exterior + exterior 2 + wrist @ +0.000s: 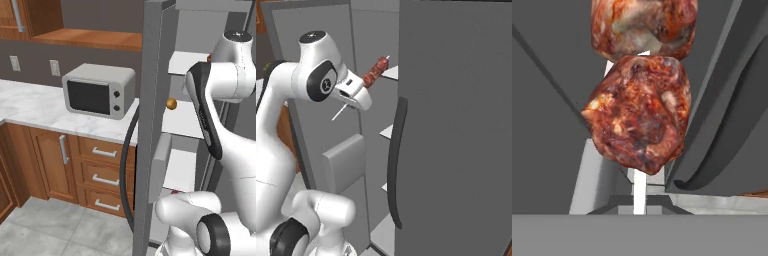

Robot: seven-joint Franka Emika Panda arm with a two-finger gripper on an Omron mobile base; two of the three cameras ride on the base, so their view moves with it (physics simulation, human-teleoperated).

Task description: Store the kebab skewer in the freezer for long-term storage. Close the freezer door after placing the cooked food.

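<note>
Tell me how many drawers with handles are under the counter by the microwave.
3, stacked below the microwave: top drawer, middle drawer, bottom drawer. The open freezer door may hide more to their right.

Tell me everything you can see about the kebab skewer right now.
The kebab skewer is a thin pale stick threaded with glossy reddish-brown meat chunks, mottled with paler patches. In the right base view it is carried at the arm's end, tilted, its meat end pointing up and toward the open freezer and its bare end sticking down and out below the hand. In the hand view two chunks sit one above the other on the stick, close to the camera. The fingers gripping it are hidden.
</note>
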